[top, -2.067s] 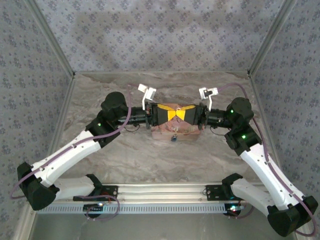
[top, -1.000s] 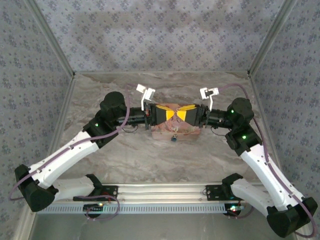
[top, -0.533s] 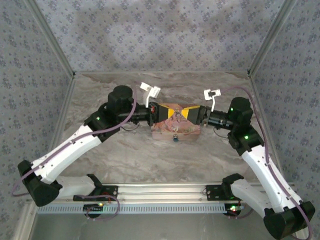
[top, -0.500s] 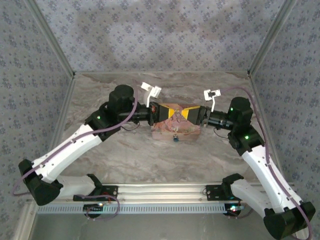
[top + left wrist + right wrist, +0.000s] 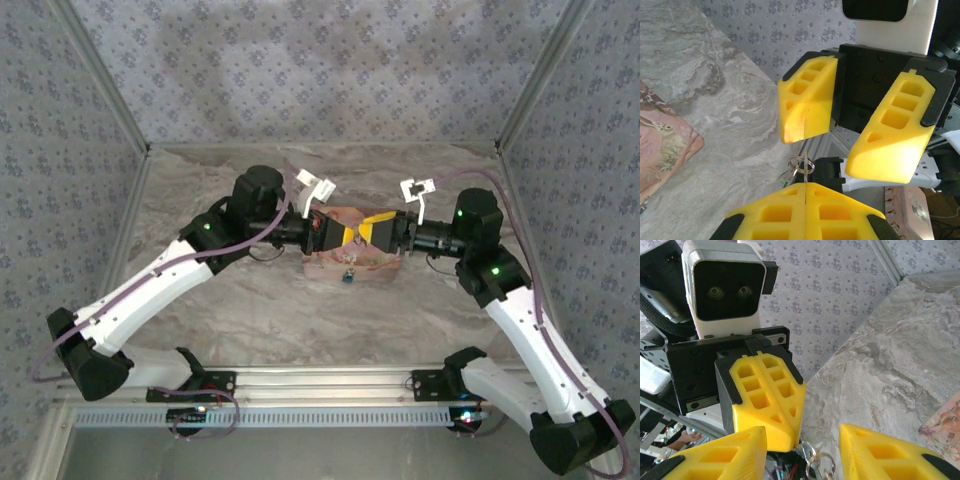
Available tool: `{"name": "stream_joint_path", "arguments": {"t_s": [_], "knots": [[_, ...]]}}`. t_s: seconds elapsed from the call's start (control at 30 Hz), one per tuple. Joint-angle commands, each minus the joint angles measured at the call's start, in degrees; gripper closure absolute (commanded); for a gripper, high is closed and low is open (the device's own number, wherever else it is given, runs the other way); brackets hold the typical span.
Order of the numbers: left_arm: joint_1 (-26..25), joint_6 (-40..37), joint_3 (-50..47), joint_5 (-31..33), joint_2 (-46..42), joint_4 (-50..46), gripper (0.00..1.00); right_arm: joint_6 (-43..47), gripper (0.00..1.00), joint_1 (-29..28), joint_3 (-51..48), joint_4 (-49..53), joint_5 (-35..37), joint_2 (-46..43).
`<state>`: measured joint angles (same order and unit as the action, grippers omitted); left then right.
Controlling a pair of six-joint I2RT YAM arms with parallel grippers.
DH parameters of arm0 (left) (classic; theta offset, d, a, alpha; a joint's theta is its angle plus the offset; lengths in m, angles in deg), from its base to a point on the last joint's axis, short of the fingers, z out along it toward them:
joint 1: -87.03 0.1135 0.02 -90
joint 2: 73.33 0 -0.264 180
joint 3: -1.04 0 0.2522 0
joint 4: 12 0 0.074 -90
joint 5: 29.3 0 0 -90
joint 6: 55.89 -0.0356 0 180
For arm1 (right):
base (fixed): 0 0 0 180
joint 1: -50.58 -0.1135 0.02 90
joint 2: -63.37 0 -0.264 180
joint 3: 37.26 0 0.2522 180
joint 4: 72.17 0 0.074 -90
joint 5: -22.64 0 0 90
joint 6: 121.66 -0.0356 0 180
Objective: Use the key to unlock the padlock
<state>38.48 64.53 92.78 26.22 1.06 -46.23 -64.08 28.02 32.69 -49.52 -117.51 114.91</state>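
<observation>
One key (image 5: 804,169) is pinched in the closed left gripper (image 5: 805,189), right gripper (image 5: 836,146) is held wide and empty, one padlock (image 5: 348,277) is untouched.

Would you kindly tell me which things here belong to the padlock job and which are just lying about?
For the job: padlock, at the near edge of the pink box; key on its ring, pinched in the shut left gripper; right gripper, open.
Lying about: pink box; marble table.
</observation>
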Motion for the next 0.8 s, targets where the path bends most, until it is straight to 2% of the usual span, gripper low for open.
{"name": "stream_joint_path", "arguments": {"t_s": [0.0, 0.07, 0.4, 0.77], "knots": [[-0.52, -1.17, 2.13, -1.88, -0.21, -0.34, 1.00, 2.10, 0.58, -0.93, 2.18, 1.20, -1.35, 0.14], [-0.56, -1.19, 2.10, -1.86, -0.36, -0.39, 1.00, 2.45, 0.62, -1.16, 2.27, 1.59, -1.53, 0.24], [-0.55, -1.50, 1.92, -1.45, -1.30, -0.01, 1.00, 4.54, 0.63, -1.15, 1.67, 4.86, -2.21, -0.04], [-0.35, -1.48, 2.14, -1.20, -1.41, -0.10, 1.00, 5.18, 1.00, -1.10, 2.19, 4.21, -4.78, 0.45]]}}
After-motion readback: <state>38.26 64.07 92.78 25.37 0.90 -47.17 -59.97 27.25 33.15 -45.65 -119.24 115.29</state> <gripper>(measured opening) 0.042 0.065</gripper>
